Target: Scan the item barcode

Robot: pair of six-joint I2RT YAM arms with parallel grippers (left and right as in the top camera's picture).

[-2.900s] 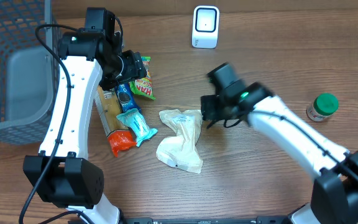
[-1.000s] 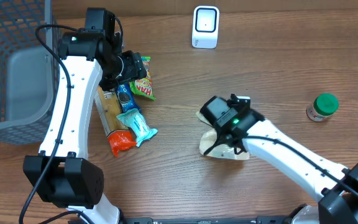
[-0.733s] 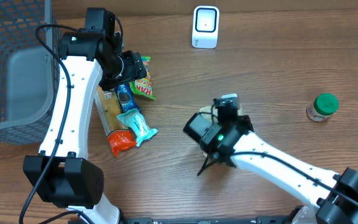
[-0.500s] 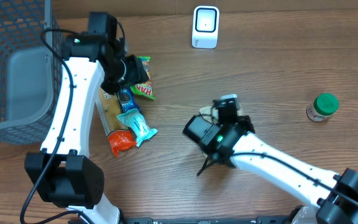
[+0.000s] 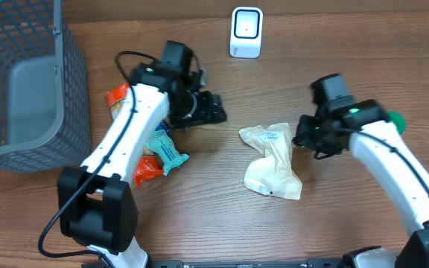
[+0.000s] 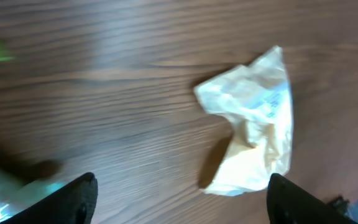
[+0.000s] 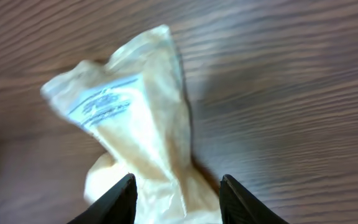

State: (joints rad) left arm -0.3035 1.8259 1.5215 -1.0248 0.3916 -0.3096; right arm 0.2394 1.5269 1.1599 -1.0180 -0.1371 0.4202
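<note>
The item, a crumpled cream bag (image 5: pixel 272 161) with a blue-printed label, lies on the wooden table mid-right. It shows in the left wrist view (image 6: pixel 253 124) and the right wrist view (image 7: pixel 135 124) too. My right gripper (image 5: pixel 304 138) hovers just right of the bag, jaws open, the bag's lower part visible between its fingertips (image 7: pixel 118 200) without being pinched. My left gripper (image 5: pixel 214 113) hangs left of the bag, open over bare wood (image 6: pixel 182 205). The white scanner (image 5: pixel 246 31) stands at the back edge.
A grey wire basket (image 5: pixel 17 82) fills the far left. Snack packets lie under the left arm: teal (image 5: pixel 167 149), red (image 5: pixel 146 170), orange (image 5: pixel 116 97). A green-lidded jar (image 5: pixel 398 119) peeks out behind the right arm.
The right gripper was open wider over the bag at mid-table; it has partly closed and pulled back right, leaving the bag lying flat. The left arm swung right from the snack pile toward the bag.
</note>
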